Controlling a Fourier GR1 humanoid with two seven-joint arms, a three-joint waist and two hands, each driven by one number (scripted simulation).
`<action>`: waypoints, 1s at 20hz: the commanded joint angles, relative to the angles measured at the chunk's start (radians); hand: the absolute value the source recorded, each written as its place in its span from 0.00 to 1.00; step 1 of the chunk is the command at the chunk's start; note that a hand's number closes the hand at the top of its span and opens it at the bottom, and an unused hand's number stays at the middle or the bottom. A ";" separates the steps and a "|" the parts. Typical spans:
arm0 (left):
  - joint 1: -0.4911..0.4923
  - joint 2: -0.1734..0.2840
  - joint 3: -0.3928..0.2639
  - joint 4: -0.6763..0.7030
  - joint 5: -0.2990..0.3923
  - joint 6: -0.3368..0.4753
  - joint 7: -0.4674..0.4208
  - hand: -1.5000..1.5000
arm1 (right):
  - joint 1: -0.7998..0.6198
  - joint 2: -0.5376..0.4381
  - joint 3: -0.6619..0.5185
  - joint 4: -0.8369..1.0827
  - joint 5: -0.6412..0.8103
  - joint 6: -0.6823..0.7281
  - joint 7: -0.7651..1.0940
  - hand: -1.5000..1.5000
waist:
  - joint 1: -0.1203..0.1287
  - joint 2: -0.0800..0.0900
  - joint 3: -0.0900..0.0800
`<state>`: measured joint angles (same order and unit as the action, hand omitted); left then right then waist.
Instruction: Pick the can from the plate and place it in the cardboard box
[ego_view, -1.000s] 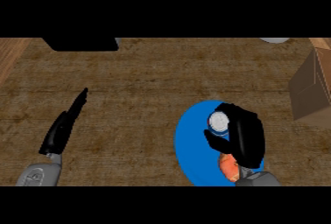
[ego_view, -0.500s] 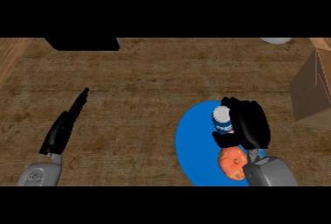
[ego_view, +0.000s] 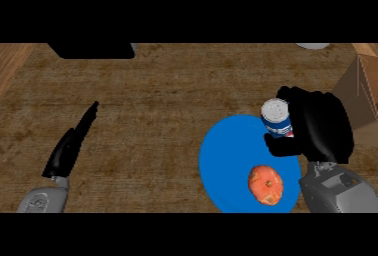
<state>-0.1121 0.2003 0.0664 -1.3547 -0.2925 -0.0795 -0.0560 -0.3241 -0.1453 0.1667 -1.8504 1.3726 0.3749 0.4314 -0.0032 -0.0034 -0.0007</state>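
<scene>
Head view: the small blue-and-white metal can (ego_view: 278, 120) stands upright, long axis vertical, silver lid facing the camera, at the upper right edge of the round blue plate (ego_view: 225, 160). The black right hand (ego_view: 319, 127) has its fingers (ego_view: 284, 146) curled round the can from the right. The brown cardboard box (ego_view: 359, 92) lies just beyond that hand, further right and slightly up, so the carry should run rightward. An orange fruit (ego_view: 266, 185) rests lower on the plate. The left hand (ego_view: 70, 147), fingers straight, rests on the wooden tabletop (ego_view: 148, 110), well apart.
</scene>
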 joint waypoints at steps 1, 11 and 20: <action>0.004 0.025 0.016 -0.020 0.005 -0.016 0.014 0.50 | -0.022 -0.022 -0.025 -0.201 0.033 0.151 0.098 1.00 | -0.006 -0.002 0.000; -0.060 -0.039 -0.015 -0.016 -0.016 0.022 0.063 0.50 | -0.184 -0.128 -0.402 -0.228 -0.108 0.265 0.118 1.00 | 0.002 0.002 0.001; -0.071 -0.028 0.003 0.058 -0.020 0.017 0.004 0.50 | -0.160 -0.344 -0.645 0.036 -0.214 0.182 -0.048 1.00 | 0.000 0.005 0.001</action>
<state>-0.1586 0.1933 0.0781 -1.3204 -0.2958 -0.0862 -0.0507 -0.4866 -0.4019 -0.3697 -1.9348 1.2040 0.5970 0.4564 -0.0013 0.0001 -0.0002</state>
